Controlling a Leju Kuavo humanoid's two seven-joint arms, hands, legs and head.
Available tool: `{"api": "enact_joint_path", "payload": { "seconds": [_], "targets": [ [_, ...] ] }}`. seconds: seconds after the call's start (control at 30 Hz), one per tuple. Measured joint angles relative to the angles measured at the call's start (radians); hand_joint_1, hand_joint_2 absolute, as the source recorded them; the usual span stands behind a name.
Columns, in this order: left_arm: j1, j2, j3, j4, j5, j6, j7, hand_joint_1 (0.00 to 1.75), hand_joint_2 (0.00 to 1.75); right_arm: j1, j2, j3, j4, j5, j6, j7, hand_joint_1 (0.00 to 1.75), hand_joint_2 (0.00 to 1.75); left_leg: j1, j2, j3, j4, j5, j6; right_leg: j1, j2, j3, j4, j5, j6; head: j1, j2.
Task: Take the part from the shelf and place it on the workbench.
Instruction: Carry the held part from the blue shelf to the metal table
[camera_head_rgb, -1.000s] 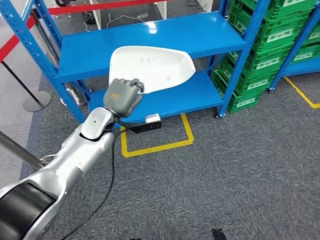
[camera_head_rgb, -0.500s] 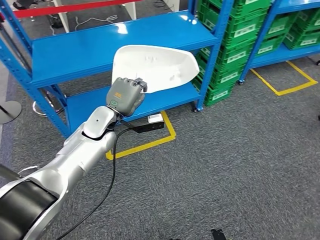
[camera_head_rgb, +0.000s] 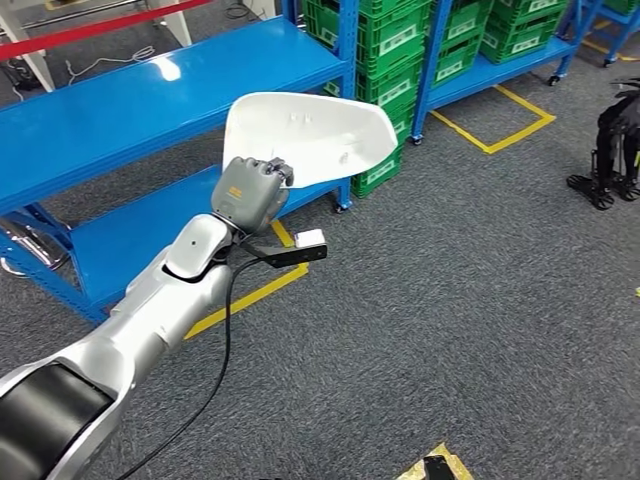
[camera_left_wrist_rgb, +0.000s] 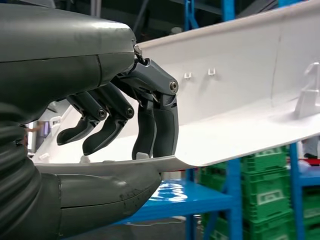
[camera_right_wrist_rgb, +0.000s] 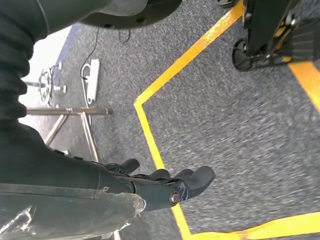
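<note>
Compared with a second ago your whole head view has swung: the blue metal shelf rack (camera_head_rgb: 151, 95) slid off to the left, the stacked green plastic crates (camera_head_rgb: 392, 45) moved up to the top middle, and more of the grey carpet with yellow floor tape (camera_head_rgb: 494, 135) opened up on the right. That's the camera turning, not the stuff moving. The large white curved plastic shell part (camera_head_rgb: 306, 135) sits in the same spot relative to your left hand (camera_head_rgb: 249, 195) as before, so the grip looks unchanged.

The part is up in the air in front of the rack, clear of the shelf boards. Its long axis runs roughly sideways across your view, the narrower rounded end pointing right toward the crates, hollow inner face with its small clips turned toward you.

In the left wrist view, the dark fingers (camera_left_wrist_rgb: 156, 127) curl down onto the inner face while the thumb presses under the edge, pinching the part's rim.

Your right hand (camera_right_wrist_rgb: 166, 187) hangs over the carpet, fingers stretched out nearly straight, holding nothing.
</note>
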Motion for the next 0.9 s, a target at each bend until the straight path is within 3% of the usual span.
{"api": "enact_joint_path", "payload": {
  "seconds": [0.07, 0.13, 0.2, 0.27, 0.33, 0.4, 0.43, 0.47, 0.53, 0.6, 0.63, 0.7, 0.73, 0.8, 0.83, 0.9],
  "targets": [
    [-0.003, 0.0, -0.001, 0.0, 0.0, 0.0, 0.0, 1.75, 1.75, -0.001, 0.0, -0.001, 0.0, 0.0, -0.002, 0.0, 0.0, 1.75, 0.008, -0.046, 0.064, -0.127, 0.052, 0.002, 0.0, 0.024, -0.007, 0.003, 0.005, 0.009, -0.001, 0.0],
    [-0.006, 0.0, -0.002, 0.0, 0.0, 0.0, 0.0, 1.75, 1.75, -0.002, 0.0, -0.002, 0.0, 0.0, -0.003, 0.0, 0.0, 1.75, 0.011, -0.075, 0.09, -0.188, 0.062, 0.004, -0.002, 0.045, -0.019, 0.003, 0.014, 0.022, -0.002, 0.0],
    [-0.006, -0.003, -0.006, 0.0, 0.002, 0.0, 0.001, 1.75, 1.75, 0.003, -0.001, -0.005, 0.0, 0.0, -0.003, 0.0, 0.0, 1.75, 0.009, -0.059, 0.089, -0.193, 0.065, 0.014, -0.006, 0.056, -0.031, -0.003, 0.023, 0.037, -0.004, 0.0],
    [-0.007, -0.005, -0.009, 0.0, 0.004, 0.0, 0.002, 1.75, 1.75, 0.007, -0.001, -0.008, 0.0, 0.001, -0.004, 0.001, 0.0, 1.75, 0.01, -0.036, 0.088, -0.198, 0.072, 0.027, -0.003, 0.016, -0.049, 0.023, 0.005, 0.047, 0.002, 0.0],
    [-0.006, -0.004, -0.011, 0.0, 0.007, 0.0, 0.002, 1.75, 1.75, 0.005, -0.001, -0.009, 0.0, 0.002, -0.004, 0.001, 0.0, 1.75, 0.01, -0.011, 0.087, -0.201, 0.075, 0.035, 0.0, -0.043, -0.095, 0.129, -0.056, 0.055, 0.009, 0.0],
    [-0.003, -0.002, -0.013, 0.0, 0.008, 0.0, 0.002, 1.75, 1.75, 0.003, -0.001, -0.009, 0.0, 0.002, -0.004, 0.001, 0.0, 1.75, 0.008, 0.018, 0.087, -0.2, 0.075, 0.037, 0.0, -0.062, -0.144, 0.253, -0.11, 0.061, 0.009, 0.0],
    [-0.001, -0.002, -0.014, 0.0, 0.008, 0.0, 0.002, 1.75, 1.75, 0.003, -0.001, -0.009, 0.0, 0.002, -0.004, 0.001, 0.0, 1.75, 0.008, 0.031, 0.086, -0.2, 0.075, 0.037, 0.0, -0.064, -0.148, 0.275, -0.114, 0.062, 0.01, 0.0],
    [0.001, -0.002, -0.015, 0.0, 0.008, 0.0, 0.002, 1.75, 1.75, 0.004, -0.001, -0.009, 0.0, 0.003, -0.004, 0.001, 0.0, 1.75, 0.008, 0.044, 0.086, -0.2, 0.075, 0.037, 0.0, -0.067, -0.132, 0.258, -0.102, 0.062, 0.01, 0.0],
    [0.0, -0.002, -0.017, 0.0, 0.009, 0.001, 0.002, 1.75, 1.75, 0.004, -0.002, -0.009, 0.0, 0.005, -0.004, 0.001, 0.0, 1.75, 0.007, 0.068, 0.088, -0.2, 0.073, 0.033, 0.002, -0.094, -0.054, 0.132, -0.052, 0.06, 0.01, 0.0],
    [-0.004, 0.0, -0.017, 0.0, 0.009, 0.002, 0.003, 1.75, 1.75, 0.001, -0.002, -0.01, 0.0, 0.008, -0.004, 0.001, 0.0, 1.75, 0.0, 0.087, 0.088, -0.197, 0.071, 0.023, 0.007, -0.125, 0.005, 0.028, -0.025, 0.047, 0.01, 0.0],
    [-0.006, 0.001, -0.018, 0.0, 0.009, 0.003, 0.004, 1.75, 1.75, -0.001, -0.002, -0.01, 0.0, 0.009, -0.004, 0.001, 0.0, 1.75, -0.003, 0.096, 0.088, -0.196, 0.07, 0.019, 0.009, -0.131, 0.013, 0.011, -0.024, 0.039, 0.009, 0.0],
    [-0.008, 0.002, -0.018, 0.0, 0.009, 0.004, 0.005, 1.75, 1.75, -0.001, -0.001, -0.01, 0.0, 0.011, -0.004, 0.001, 0.0, 1.75, -0.006, 0.114, 0.088, -0.197, 0.07, 0.01, 0.011, -0.109, 0.008, 0.009, -0.02, 0.024, 0.009, 0.0],
    [-0.008, 0.004, -0.018, -0.001, 0.009, 0.005, 0.005, 1.75, 1.75, 0.0, -0.001, -0.01, 0.0, 0.012, -0.004, 0.002, 0.0, 1.75, -0.004, 0.108, 0.087, -0.194, 0.064, 0.005, 0.009, -0.098, 0.006, 0.008, -0.017, 0.019, 0.009, 0.0],
    [-0.007, 0.009, -0.018, -0.001, 0.01, 0.006, 0.005, 1.75, 1.75, 0.0, -0.001, -0.01, -0.001, 0.014, -0.006, 0.002, 0.0, 1.75, 0.0, 0.067, 0.066, -0.142, 0.023, -0.006, 0.004, -0.077, 0.003, 0.004, -0.01, 0.007, 0.008, 0.0],
    [-0.006, 0.012, -0.018, -0.001, 0.01, 0.006, 0.005, 1.75, 1.75, -0.001, -0.001, -0.01, -0.001, 0.015, -0.007, 0.002, 0.0, 1.75, 0.002, 0.039, 0.041, -0.086, -0.009, -0.009, 0.002, -0.066, 0.0, 0.004, -0.007, 0.003, 0.007, 0.0],
    [0.0, 0.02, -0.018, -0.001, 0.01, 0.006, 0.005, 1.75, 1.75, -0.004, -0.001, -0.01, -0.001, 0.016, -0.007, 0.003, 0.0, 1.75, 0.002, 0.015, -0.017, 0.038, -0.062, -0.011, 0.001, -0.042, -0.004, 0.003, -0.003, -0.002, 0.006, 0.0]
  ]
}}
